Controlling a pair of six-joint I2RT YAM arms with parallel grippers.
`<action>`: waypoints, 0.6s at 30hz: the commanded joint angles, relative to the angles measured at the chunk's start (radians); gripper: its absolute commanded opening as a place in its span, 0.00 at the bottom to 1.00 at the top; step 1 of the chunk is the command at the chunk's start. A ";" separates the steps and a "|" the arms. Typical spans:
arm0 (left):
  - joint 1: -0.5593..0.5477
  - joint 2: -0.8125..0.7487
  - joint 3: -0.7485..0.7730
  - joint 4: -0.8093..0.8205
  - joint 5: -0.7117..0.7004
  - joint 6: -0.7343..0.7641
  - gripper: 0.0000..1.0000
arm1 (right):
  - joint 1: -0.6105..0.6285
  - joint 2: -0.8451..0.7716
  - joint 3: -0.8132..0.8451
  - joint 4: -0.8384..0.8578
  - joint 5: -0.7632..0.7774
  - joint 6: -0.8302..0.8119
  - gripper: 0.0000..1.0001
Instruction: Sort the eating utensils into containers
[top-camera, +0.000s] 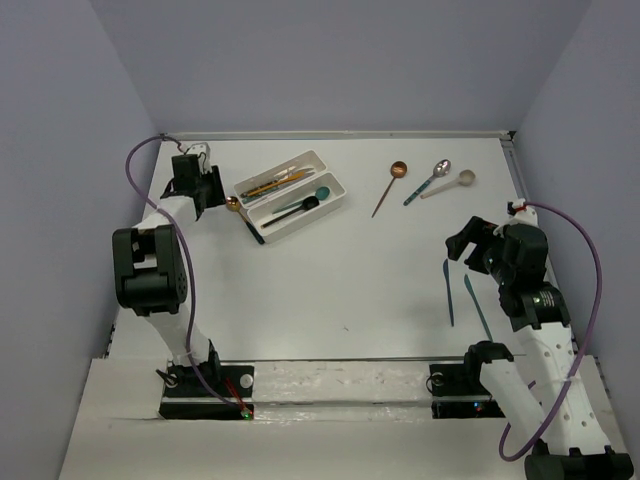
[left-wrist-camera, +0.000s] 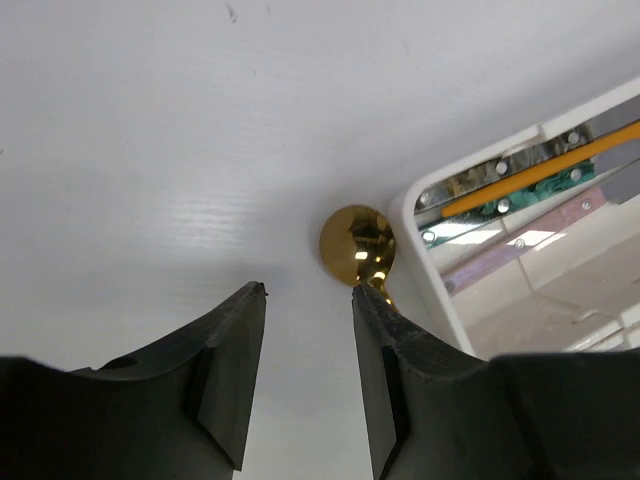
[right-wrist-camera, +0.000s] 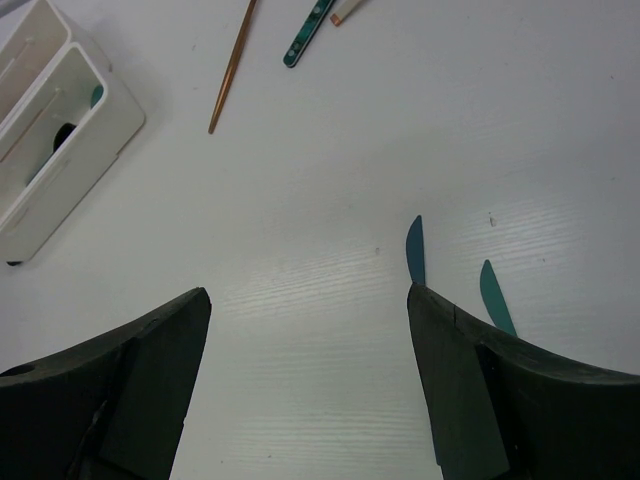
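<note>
The trays (top-camera: 242, 190) hold some utensils (top-camera: 290, 180). Spoons (top-camera: 397, 170) and knives (top-camera: 449, 290) lie unsorted on the desk (top-camera: 330, 270). The left pincer (left-wrist-camera: 305, 295) and right pincer (right-wrist-camera: 308, 295) gape, empty.

Wore white shells over black joints on the left arm (top-camera: 150, 265), at nine o'clock from above, and on the right arm (top-camera: 530, 300), at four. Trailed a purple cable (top-camera: 131, 165) off each in a long loop. Sat on flat black bases (top-camera: 205, 383), with a green light and red wire at seven. Ended in the left gripper (left-wrist-camera: 308, 289) and right gripper (right-wrist-camera: 308, 292), both with thick, matt black, blunt-tipped fingers (left-wrist-camera: 225, 370).
</note>
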 joint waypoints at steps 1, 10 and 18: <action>-0.002 0.107 0.110 0.002 0.081 0.003 0.50 | -0.006 -0.003 -0.004 0.048 0.020 -0.015 0.86; 0.012 0.216 0.167 -0.006 0.086 -0.022 0.43 | -0.006 -0.009 -0.006 0.047 0.029 -0.015 0.86; 0.012 0.258 0.179 0.008 0.166 -0.015 0.42 | -0.006 -0.006 -0.007 0.045 0.037 -0.012 0.86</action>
